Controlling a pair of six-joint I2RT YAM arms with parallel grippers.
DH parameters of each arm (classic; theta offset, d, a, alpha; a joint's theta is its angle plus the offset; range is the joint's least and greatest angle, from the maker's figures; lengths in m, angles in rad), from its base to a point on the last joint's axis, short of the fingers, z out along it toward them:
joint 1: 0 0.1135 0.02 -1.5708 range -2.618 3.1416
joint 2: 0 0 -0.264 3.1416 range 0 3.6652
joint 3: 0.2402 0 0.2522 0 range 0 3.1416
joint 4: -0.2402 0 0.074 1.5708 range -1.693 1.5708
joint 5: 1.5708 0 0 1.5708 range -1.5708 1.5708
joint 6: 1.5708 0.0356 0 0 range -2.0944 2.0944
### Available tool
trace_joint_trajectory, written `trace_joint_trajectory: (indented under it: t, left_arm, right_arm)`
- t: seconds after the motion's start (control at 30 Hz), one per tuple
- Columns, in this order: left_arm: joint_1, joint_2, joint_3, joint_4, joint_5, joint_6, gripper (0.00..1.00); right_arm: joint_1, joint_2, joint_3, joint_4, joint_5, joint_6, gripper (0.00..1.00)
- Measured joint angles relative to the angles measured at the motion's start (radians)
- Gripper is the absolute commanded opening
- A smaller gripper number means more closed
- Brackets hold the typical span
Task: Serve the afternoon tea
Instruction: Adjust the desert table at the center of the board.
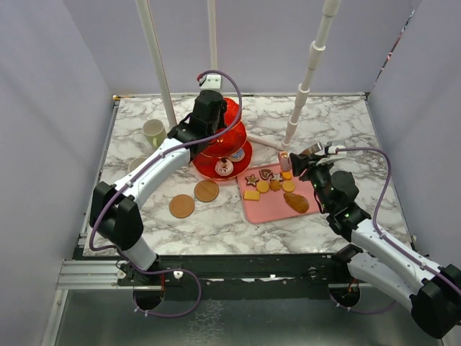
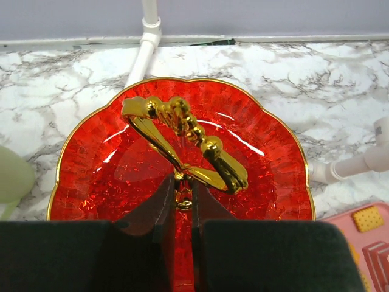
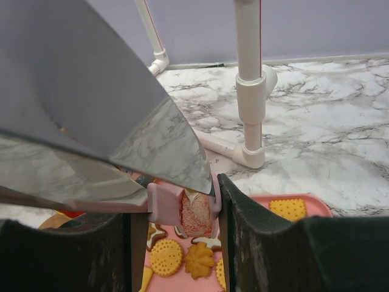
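The translucent red tiered stand (image 1: 234,137) stands at the back middle of the marble table, with two pastries (image 1: 224,167) on its bottom tier. My left gripper (image 1: 209,112) hangs over it, shut on the stem of the gold finial (image 2: 182,131); its jaws (image 2: 182,194) pinch just below the loop. My right gripper (image 1: 308,164) is shut on metal tongs (image 3: 121,121) with pink tips. The tongs pinch a pink speckled pastry (image 3: 196,216) above the pink tray (image 1: 277,207) of cookies. Two brown coasters (image 1: 207,190) (image 1: 181,206) lie left of the tray. The pale green mug (image 1: 153,132) stands back left.
White pipe posts rise behind the stand (image 1: 160,65) and at the back right (image 1: 302,94), with a foot pipe (image 3: 252,155) lying on the table near the tray. A pale cup-like thing (image 1: 135,164) is mostly hidden under my left arm. Purple walls close in three sides.
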Motion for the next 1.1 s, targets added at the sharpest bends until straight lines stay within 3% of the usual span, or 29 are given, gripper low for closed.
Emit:
trace_joint_trajectory:
  t: [0.07,0.1,0.17,0.27,0.37,0.47,0.6,0.73,1.1]
  left_arm:
    - [-0.004,0.000,-0.006,-0.003,-0.031,-0.028,0.01]
    - [-0.005,0.000,-0.007,-0.003,-0.042,-0.039,0.06]
    - [-0.011,0.000,-0.012,0.000,-0.057,-0.061,0.28]
    - [-0.017,-0.007,-0.027,0.018,-0.061,-0.078,0.53]
    - [-0.018,-0.021,-0.047,0.032,-0.037,-0.087,0.69]
    - [-0.019,-0.046,-0.063,0.036,0.024,-0.038,0.78]
    - [-0.018,-0.097,-0.086,0.036,0.102,0.064,0.85]
    - [0.005,-0.144,-0.099,0.037,0.198,0.186,0.84]
    - [0.166,-0.053,-0.006,-0.010,0.475,0.349,0.71]
  right_arm:
    - [0.000,0.000,0.001,0.000,-0.005,0.000,0.28]
    - [0.000,0.001,0.002,0.000,-0.006,0.000,0.28]
    - [0.000,0.001,0.006,0.000,-0.011,0.000,0.28]
    - [0.000,0.002,0.015,0.001,-0.018,0.000,0.28]
    - [0.000,0.003,0.015,0.000,-0.021,0.000,0.28]
    - [0.000,0.003,0.015,0.000,-0.021,0.000,0.28]
    - [0.000,0.003,0.016,0.000,-0.023,0.000,0.28]
    - [0.000,0.003,0.016,0.000,-0.024,0.000,0.28]
    - [0.000,0.000,0.016,-0.010,-0.024,0.000,0.28]
